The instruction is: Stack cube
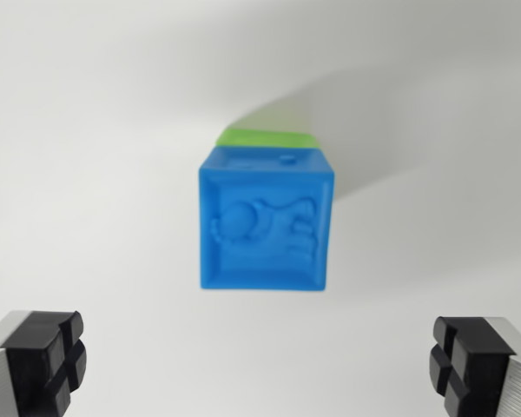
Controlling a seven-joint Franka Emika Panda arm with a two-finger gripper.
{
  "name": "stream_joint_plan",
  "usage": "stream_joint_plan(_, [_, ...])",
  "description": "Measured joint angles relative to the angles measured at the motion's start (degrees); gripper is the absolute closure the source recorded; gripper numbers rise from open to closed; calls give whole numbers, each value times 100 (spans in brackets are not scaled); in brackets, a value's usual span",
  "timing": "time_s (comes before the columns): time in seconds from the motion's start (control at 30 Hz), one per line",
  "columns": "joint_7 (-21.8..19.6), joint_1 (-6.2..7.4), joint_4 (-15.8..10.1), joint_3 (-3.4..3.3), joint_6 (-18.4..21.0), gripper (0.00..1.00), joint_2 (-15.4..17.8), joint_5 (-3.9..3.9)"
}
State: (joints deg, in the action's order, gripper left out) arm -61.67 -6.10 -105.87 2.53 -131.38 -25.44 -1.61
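A blue cube [266,219] with a raised figure on its top face fills the middle of the wrist view. It sits on a green cube [267,137], of which only a strip of the far edge shows past the blue one. My gripper [260,365] hangs above them and is open. One black-padded finger [45,358] stands at the wrist view's left corner and the other finger [471,360] at its right corner. Nothing is between them, and both are apart from the blue cube.
The cubes rest on a plain white surface [87,130]. They cast a grey shadow [399,122] toward the upper right of the view.
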Motion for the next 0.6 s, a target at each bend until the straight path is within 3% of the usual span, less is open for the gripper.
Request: stream_joint_plan(0.6, [25, 0, 376, 4, 964, 0, 596, 36])
